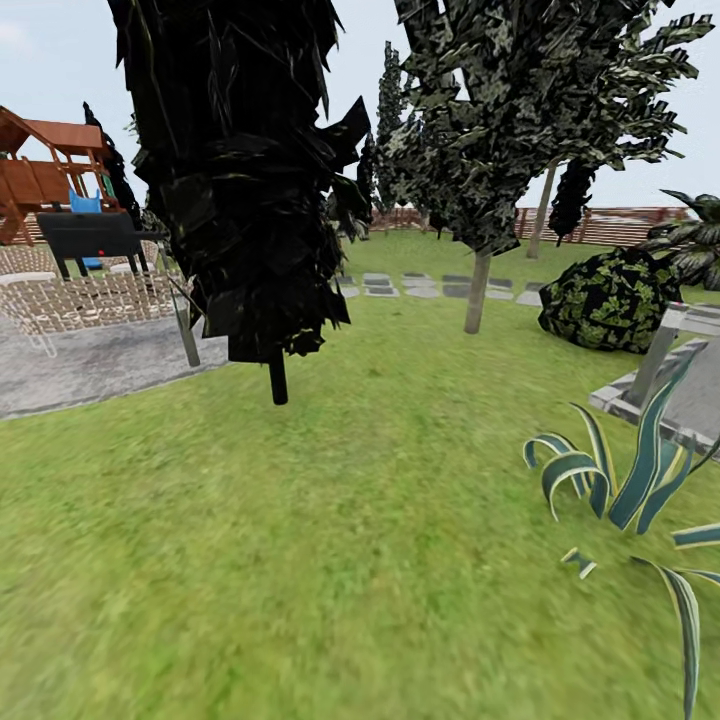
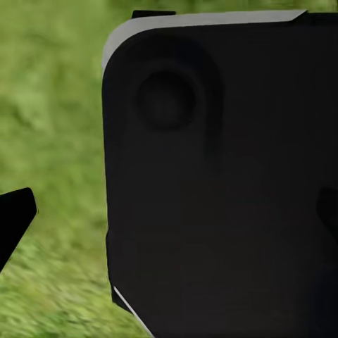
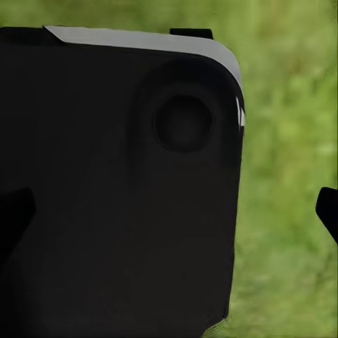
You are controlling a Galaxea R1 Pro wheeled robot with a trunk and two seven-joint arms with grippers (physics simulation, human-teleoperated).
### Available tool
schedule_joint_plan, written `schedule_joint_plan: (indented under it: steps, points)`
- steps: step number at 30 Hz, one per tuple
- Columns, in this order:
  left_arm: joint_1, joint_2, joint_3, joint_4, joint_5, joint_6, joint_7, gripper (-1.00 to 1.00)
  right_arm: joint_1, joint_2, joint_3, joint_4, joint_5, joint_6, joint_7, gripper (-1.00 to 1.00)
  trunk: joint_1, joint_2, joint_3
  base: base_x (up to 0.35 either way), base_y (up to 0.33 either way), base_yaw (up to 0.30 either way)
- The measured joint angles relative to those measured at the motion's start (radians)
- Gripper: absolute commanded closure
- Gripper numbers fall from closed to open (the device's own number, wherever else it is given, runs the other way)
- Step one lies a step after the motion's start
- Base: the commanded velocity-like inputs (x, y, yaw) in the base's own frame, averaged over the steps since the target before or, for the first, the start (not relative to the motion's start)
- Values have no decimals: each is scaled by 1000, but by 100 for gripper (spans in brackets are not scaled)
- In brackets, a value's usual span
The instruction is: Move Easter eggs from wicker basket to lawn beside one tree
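1. One lawn (image 1: 330,560) spreads across the head view, mottled green, from the near ground back to the fence (image 1: 610,225)
2. Trees near the camera, counted: one thin dark-trunked tree (image 1: 245,180) with black leaves close at the left of centre, and one tree with a pale trunk (image 1: 478,290) and speckled dark-green crown further back at the right; more trees stand far off by the fence, too small to count
3. One round dark bush (image 1: 610,300) sits on the grass to the right of the pale-trunked tree, near it but apart
4. One striped-leaf plant (image 1: 630,480) rises at the right edge, beside a grey stone slab (image 1: 690,400)
5. A row of grey stepping stones (image 1: 420,287) crosses the grass behind the two trees; about seven or eight show, the exact count unclear
6. At the left: one wooden play frame (image 1: 45,175), one black grill (image 1: 90,235), and woven pale garden furniture (image 1: 85,300) on a grey paved patch (image 1: 90,365)
7. No writing or brand mark can be read anywhere
8. Left pincer (image 2: 169,218): dark fingertips (image 2: 15,215) show at the edges of the wrist view, over a large black robot panel (image 2: 225,183) and grass; whether it is spread or pressed together, I cannot tell
9. Right pincer (image 3: 172,218): the same sight, dark fingertips (image 3: 327,208) at the edges, a black panel (image 3: 120,183) and grass beside it; its state I cannot tell
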Motion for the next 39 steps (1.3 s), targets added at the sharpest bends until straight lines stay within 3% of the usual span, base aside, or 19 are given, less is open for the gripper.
schedule_joint_plan:
  steps: [8, 24, 39]
  points:
    - [0, -1, 0, 0, 0, 0, 1, -100, 0, 1, -2, -1, -2, -1, 0, -100, 0, 0, -1, 307, 106, 0]
    - [0, -1, 0, 0, 0, 0, 2, -100, 0, 0, -5, 0, -11, 9, 3, -100, 0, 0, -26, 308, 104, -16]
    - [0, -1, 0, 0, 0, 0, 2, -100, 0, -2, -6, 0, -11, 7, 7, -100, 0, 0, -34, 308, 117, -253]
